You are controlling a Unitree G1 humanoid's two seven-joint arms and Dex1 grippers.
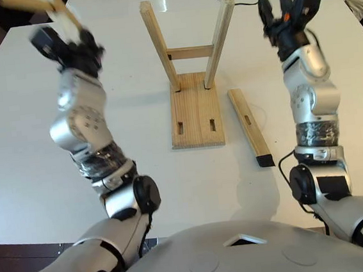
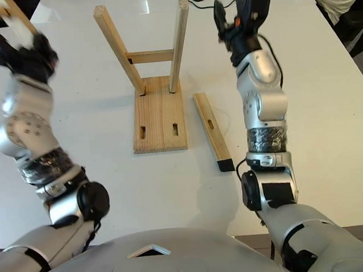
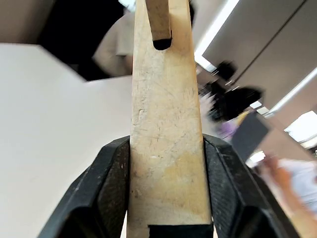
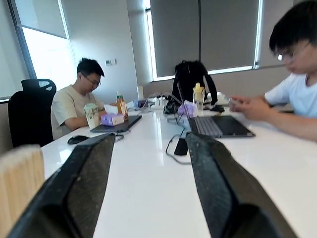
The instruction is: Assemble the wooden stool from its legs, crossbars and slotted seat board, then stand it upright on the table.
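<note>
The slotted seat board (image 1: 195, 109) lies flat mid-table. Two legs (image 1: 159, 46) stand in its far slots, joined by a crossbar (image 1: 190, 52); its two near slots are bare. A loose leg (image 1: 251, 127) with a black tip lies just to the board's right. My left gripper (image 1: 72, 40) is raised at the far left, shut on another wooden leg piece (image 3: 166, 144) with a crossbar stuck in it. On the far right, level with the standing legs' tops, my right gripper (image 1: 283, 7) is held up, open, nothing between its fingers (image 4: 79, 193).
Laptops, cables, a mouse and bottles (image 4: 121, 105) sit on the table's far end, where people are seated. The white tabletop (image 1: 29, 157) is bare to the left of the board and in front of it.
</note>
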